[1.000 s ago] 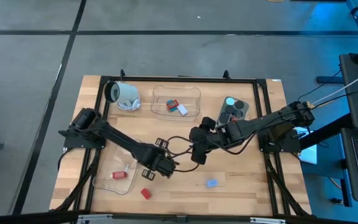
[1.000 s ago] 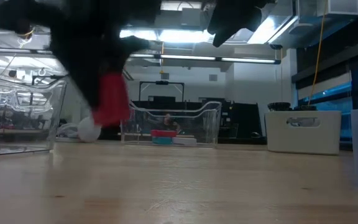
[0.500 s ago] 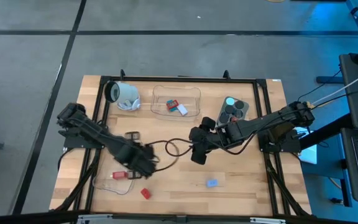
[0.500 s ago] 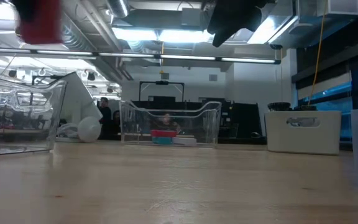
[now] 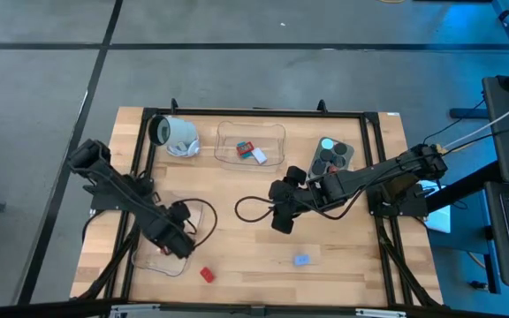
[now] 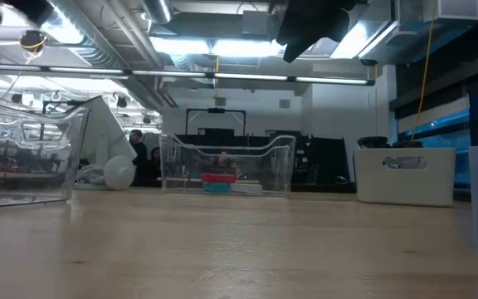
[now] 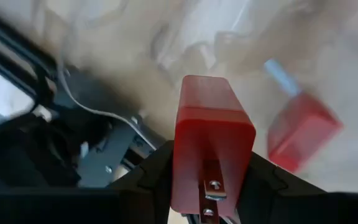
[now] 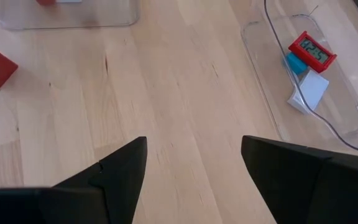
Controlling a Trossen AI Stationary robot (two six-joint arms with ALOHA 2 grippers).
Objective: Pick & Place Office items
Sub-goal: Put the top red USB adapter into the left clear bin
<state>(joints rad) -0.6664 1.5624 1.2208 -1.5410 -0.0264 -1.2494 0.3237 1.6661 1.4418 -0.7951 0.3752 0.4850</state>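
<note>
- Overhead, your left gripper point(image 5: 177, 240) hangs above the near-left clear tray point(image 5: 203, 212); what it carries is hidden there.
- Its wrist view shows the fingers clamped on a red block point(image 7: 211, 140), with a second red piece point(image 7: 302, 129) blurred just beyond.
- Your right gripper point(image 5: 280, 220) waits mid-table, jaws apart on nothing.
- Its own camera sees the far tray point(image 8: 347, 134) ahead, holding a red clock-faced piece point(image 8: 312, 51).

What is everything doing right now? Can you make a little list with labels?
left gripper: shut on a red block, above the near clear tray
right gripper: open, holding nothing, mid-table
far clear tray: red, teal and white pieces
loose on table: red block, blue block
white mug: on its side
</note>
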